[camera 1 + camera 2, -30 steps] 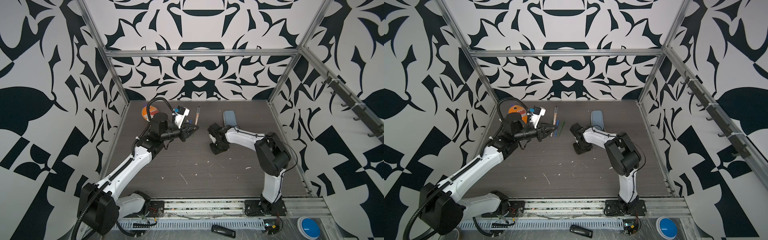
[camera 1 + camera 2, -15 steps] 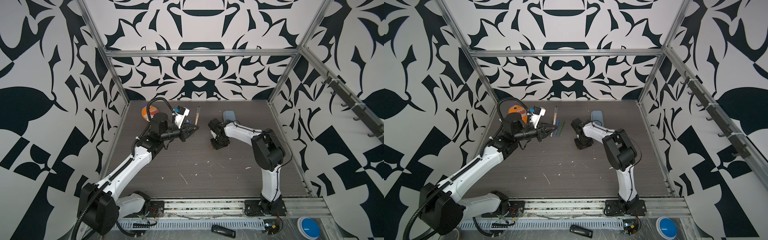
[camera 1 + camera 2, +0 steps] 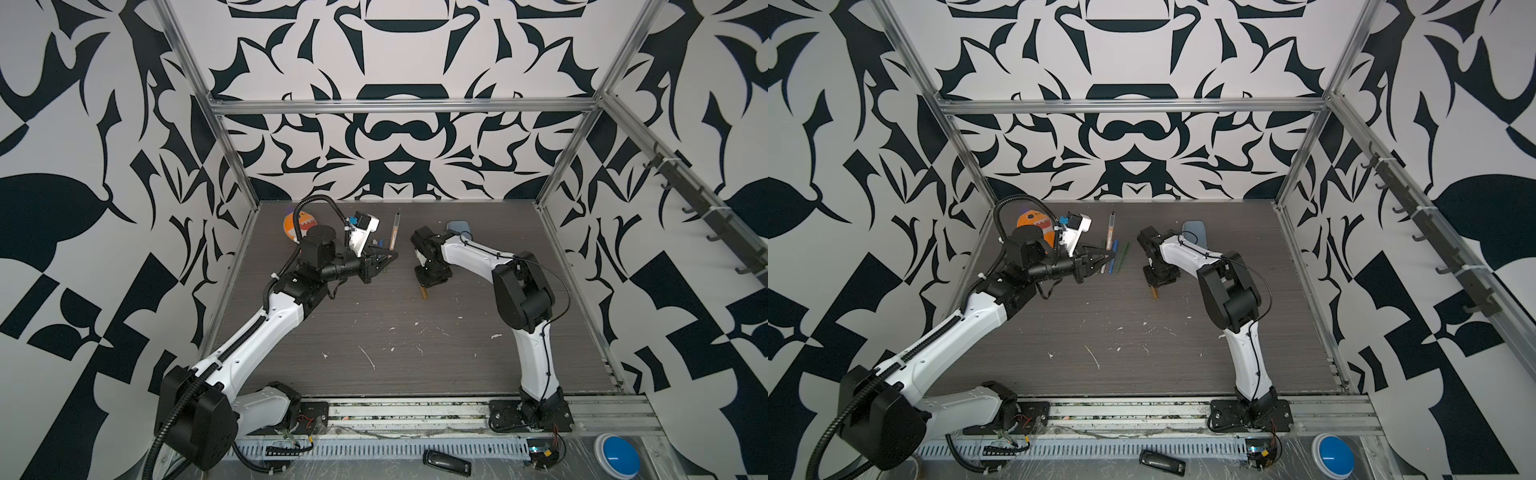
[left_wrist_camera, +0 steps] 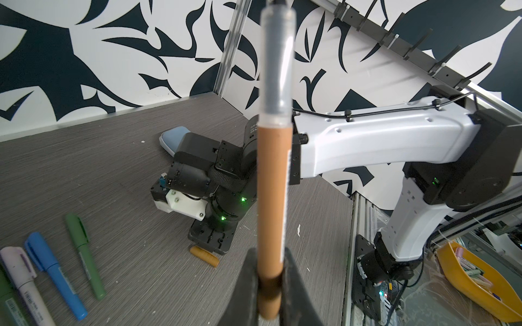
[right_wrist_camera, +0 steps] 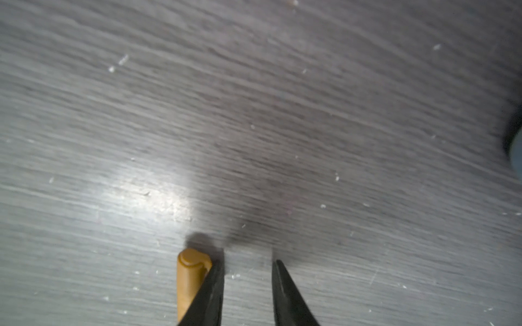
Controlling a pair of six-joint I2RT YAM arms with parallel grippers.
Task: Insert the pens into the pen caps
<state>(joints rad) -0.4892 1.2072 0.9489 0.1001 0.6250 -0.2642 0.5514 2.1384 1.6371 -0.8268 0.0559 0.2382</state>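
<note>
Now, left jaws grip the orange-brown pen (image 4: 272,197); right jaws, narrowly parted, sit beside its cap (image 5: 186,282), so widen and straddle.

Pens (image 3: 1113,257) left, cap (image 3: 1155,293) right (on table (image 3: 1183,353))

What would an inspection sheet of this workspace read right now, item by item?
Surface: dark tabletop, scattered white flecks.
Job's things: orange-brown pen held; orange-brown cap loose on tabletop; pink pen, blue pen, green pen lying together, seemingly capped.
Clutter: pale blue case, orange toy.
End effectors: left end effector shut on the pen; right end effector open, cap outside its jaws.
Cables: conduit on left arm; cable along right arm.
Surroundings: patterned walls, hook rail, blue button.
</note>
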